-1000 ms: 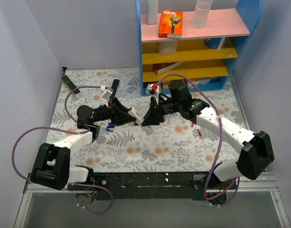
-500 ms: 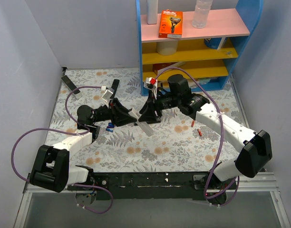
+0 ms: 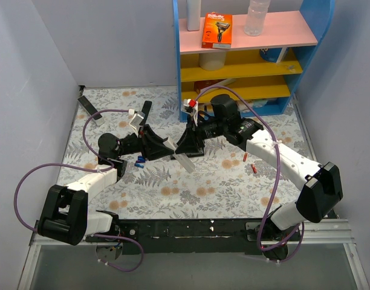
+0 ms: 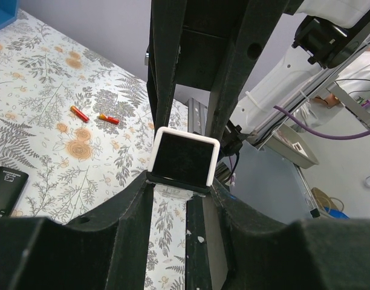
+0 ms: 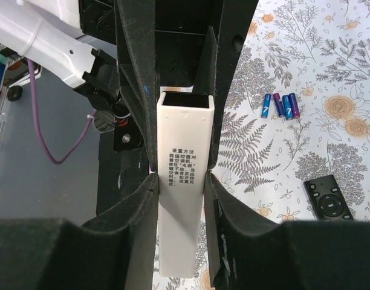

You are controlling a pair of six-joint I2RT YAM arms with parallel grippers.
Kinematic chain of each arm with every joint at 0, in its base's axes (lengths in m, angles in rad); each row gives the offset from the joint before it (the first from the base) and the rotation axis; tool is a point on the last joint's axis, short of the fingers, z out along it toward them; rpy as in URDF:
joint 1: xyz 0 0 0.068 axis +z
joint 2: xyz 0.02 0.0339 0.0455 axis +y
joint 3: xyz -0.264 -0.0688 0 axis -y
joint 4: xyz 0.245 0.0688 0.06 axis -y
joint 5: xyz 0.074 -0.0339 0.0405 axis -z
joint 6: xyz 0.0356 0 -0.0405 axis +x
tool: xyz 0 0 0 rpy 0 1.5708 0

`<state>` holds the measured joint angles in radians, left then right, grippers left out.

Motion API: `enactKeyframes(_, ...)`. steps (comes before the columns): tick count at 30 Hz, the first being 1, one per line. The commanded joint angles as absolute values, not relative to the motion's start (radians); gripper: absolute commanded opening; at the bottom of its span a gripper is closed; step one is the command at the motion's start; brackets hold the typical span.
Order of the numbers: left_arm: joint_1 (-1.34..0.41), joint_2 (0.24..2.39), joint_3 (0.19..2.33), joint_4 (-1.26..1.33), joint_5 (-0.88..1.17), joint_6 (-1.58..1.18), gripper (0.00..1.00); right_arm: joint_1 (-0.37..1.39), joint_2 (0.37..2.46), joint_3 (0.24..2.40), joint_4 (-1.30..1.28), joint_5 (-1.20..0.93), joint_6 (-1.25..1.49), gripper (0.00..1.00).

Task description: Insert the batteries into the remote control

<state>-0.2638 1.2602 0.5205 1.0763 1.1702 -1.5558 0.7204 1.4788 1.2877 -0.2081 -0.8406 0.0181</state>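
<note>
The white remote control (image 5: pixel 184 199) is a slim bar with small printed text. My right gripper (image 5: pixel 182 178) is shut on its sides. Its far end reaches between the fingers of my left gripper (image 4: pixel 184 175), which is shut on that white-rimmed end (image 4: pixel 184 158). In the top view both grippers meet mid-table, left gripper (image 3: pixel 156 147) and right gripper (image 3: pixel 191 146), with the remote (image 3: pixel 186 162) sticking out below them. Two red batteries (image 3: pixel 246 157) (image 3: pixel 254 167) lie on the cloth to the left of the right forearm; they also show in the left wrist view (image 4: pixel 79 113) (image 4: pixel 109 119).
Small blue cells (image 3: pixel 138 161) lie below the left gripper and show in the right wrist view (image 5: pixel 280 104). Black remotes lie at the back left (image 3: pixel 146 111) (image 3: pixel 88 106). A blue shelf unit (image 3: pixel 245 54) with boxes and bottles stands at the back right.
My right gripper has shifted slightly up and left along the white remote, which has stayed in place in the left gripper. The left arm has hardly moved.
</note>
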Motion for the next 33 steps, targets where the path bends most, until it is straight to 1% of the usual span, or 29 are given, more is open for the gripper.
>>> enactKeyframes(1, -0.265, 1.227, 0.529, 1.104, 1.112, -1.565, 0.00, 0.723, 1.468, 1.304, -0.204, -0.874, 0.003, 0.33)
enactKeyframes(2, -0.265, 1.232, 0.528, 1.118, 1.097, -1.586, 0.00, 0.721, 1.468, 1.295, -0.207, -0.879, 0.003, 0.28)
enactKeyframes(5, -0.265, 1.239, 0.531, 1.164, 1.075, -1.618, 0.00, 0.723, 1.460, 1.279, -0.215, -0.887, 0.003, 0.23)
enactKeyframes(13, -0.245, 1.259, 0.511, 1.305, 1.009, -1.707, 0.00, 0.719, 1.433, 1.220, -0.285, -0.896, -0.093, 0.23)
enactKeyframes(21, -0.229, 1.259, 0.525, 1.319, 1.011, -1.715, 0.00, 0.721, 1.408, 1.164, -0.357, -0.877, -0.147, 0.23)
enactKeyframes(26, -0.227, 1.252, 0.522, 1.289, 1.031, -1.686, 0.00, 0.716, 1.399, 1.147, -0.364, -0.864, -0.140, 0.22)
enactKeyframes(28, -0.227, 1.247, 0.519, 1.232, 1.045, -1.652, 0.00, 0.715, 1.390, 1.149, -0.350, -0.855, -0.115, 0.21)
enactKeyframes(33, -0.227, 1.213, 0.485, 1.030, 1.081, -1.496, 0.00, 0.698, 1.361, 1.151, -0.256, -0.816, -0.032, 0.13)
